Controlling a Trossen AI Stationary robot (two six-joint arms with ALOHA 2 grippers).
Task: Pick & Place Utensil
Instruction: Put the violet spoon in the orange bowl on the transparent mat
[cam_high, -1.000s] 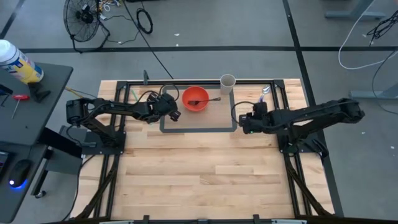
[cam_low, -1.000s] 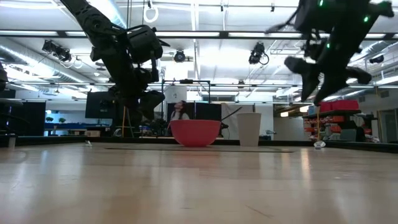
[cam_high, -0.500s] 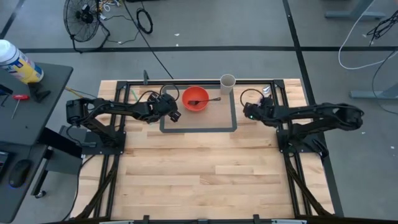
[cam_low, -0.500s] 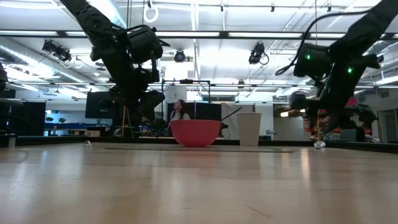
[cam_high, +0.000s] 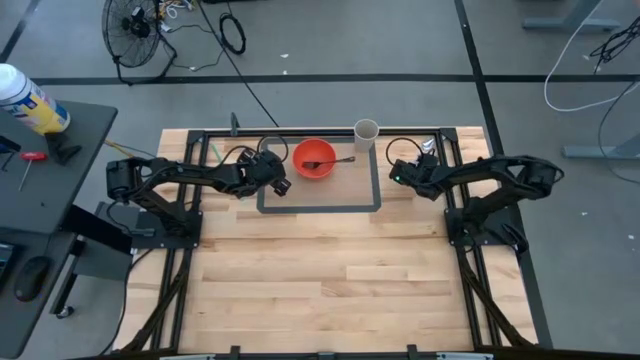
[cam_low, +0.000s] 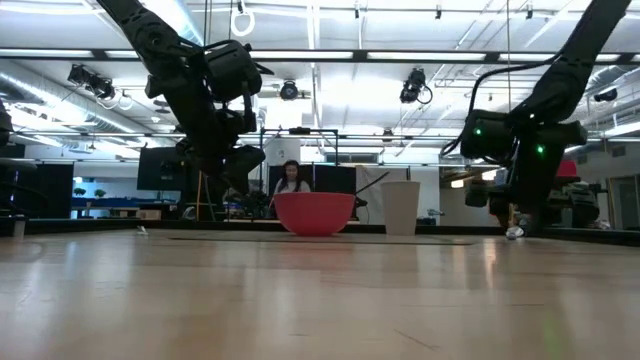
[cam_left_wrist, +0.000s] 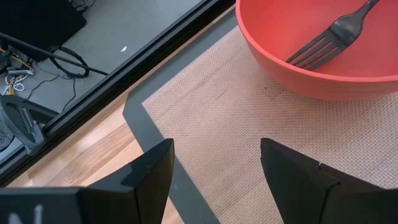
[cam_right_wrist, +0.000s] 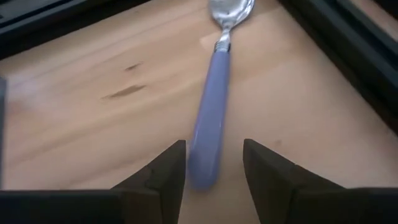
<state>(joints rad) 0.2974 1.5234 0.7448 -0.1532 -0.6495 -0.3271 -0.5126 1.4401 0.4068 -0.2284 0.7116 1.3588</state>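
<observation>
Right gripper (cam_right_wrist: 211, 165) low at worktop's (cam_high: 330, 270) far right, fingers narrowly apart astride blue-handled spoon (cam_right_wrist: 214, 99) w/o gripping; left gripper (cam_left_wrist: 214, 168) fingers wide over mat (cam_left_wrist: 249, 124) beside red bowl (cam_left_wrist: 311, 56) w/ fork (cam_left_wrist: 329, 37).

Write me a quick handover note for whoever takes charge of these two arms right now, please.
Right claw: open, low over the wood, fingers either side of the blue-handled spoon's handle, not yet closed.
Left claw: open, empty, waiting over the mat beside the red bowl.
Done: a fork already lies in the bowl.
Left: grip the spoon, carry it over, probably to the bowl or the cup.
</observation>
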